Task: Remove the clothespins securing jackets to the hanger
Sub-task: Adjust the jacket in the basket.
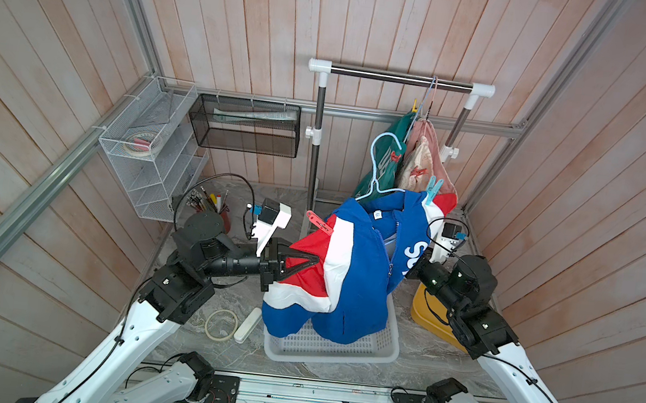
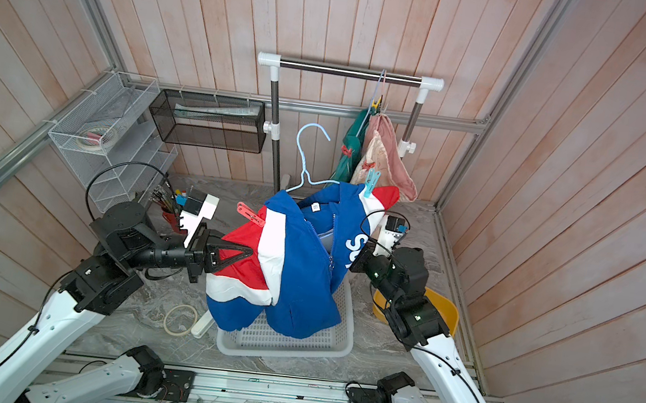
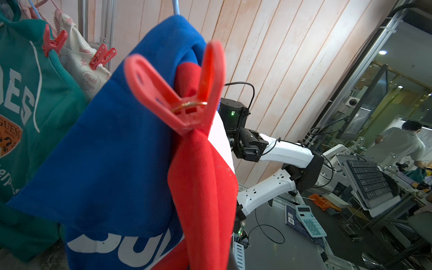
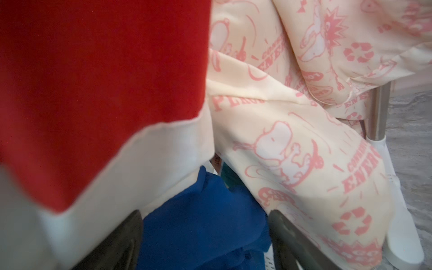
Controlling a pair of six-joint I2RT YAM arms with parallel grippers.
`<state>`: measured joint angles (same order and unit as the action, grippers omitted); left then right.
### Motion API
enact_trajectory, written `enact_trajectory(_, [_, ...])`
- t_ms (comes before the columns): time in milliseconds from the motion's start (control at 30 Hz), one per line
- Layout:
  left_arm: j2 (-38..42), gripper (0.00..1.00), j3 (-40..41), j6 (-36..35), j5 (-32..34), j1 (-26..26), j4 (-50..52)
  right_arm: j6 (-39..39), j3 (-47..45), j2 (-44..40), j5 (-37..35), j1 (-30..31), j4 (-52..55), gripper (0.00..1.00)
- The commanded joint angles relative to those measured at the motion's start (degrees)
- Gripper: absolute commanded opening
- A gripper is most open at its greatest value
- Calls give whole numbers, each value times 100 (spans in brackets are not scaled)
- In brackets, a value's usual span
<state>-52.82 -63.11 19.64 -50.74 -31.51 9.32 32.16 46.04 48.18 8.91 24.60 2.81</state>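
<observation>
The blue jacket (image 1: 356, 294), on its pale hanger (image 1: 376, 163) off the rail, hangs over the white basket (image 1: 336, 352) with a red clothespin (image 1: 319, 223) on the shoulder near the left gripper (image 1: 316, 261), which is closed, apparently pinching the red sleeve panel, though the contact is hard to see. The right gripper (image 4: 205, 214) stands wide open with only loose blue cloth between its fingers (image 4: 131, 233). Closing there would likely bunch fabric, not a pin, and a tug could drag the sleeve from the left pinch, dropping jacket and hanger.
</observation>
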Motion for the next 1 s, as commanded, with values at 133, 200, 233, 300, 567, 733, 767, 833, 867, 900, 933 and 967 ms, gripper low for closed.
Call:
enact_trajectory(133, [97,0,1082,205,-172,5,-2179,-15,-248,-4,82,-87,-45,86])
enact_trajectory(200, [222,0,1512,137,-46,7,-2264,-26,-320,22,78,-83,-84,86])
enact_trajectory(233, [315,0,1747,53,70,4,-2230,-5,-385,31,101,-87,-137,86])
enact_trajectory(300, [540,0,2128,-132,307,17,-2072,65,-507,57,180,-83,-256,85])
enact_trajectory(567, [1871,0,2445,-1061,1212,28,-176,255,-749,373,-118,760,-630,83])
enact_trajectory(733, [2289,0,2212,-1485,1567,25,975,678,-943,568,-681,1609,-1074,83])
enact_trajectory(767, [2343,0,2190,-1559,1578,26,1108,731,-953,602,-882,1828,-1143,83])
enact_trajectory(833, [2496,0,2195,-1663,1534,24,1244,830,-962,656,-1165,2191,-1308,82])
enact_trajectory(867, [2589,0,2216,-1661,1556,29,1276,893,-953,684,-1271,2345,-1387,81])
enact_trajectory(900, [2660,0,2230,-1658,1594,27,1300,929,-936,700,-1381,2473,-1414,80])
enact_trajectory(933, [2753,0,2228,-1659,1666,28,1334,961,-903,695,-1566,2620,-1389,79])
enact_trajectory(967, [2832,0,2208,-1677,1749,25,1381,991,-859,662,-1834,2787,-1316,78])
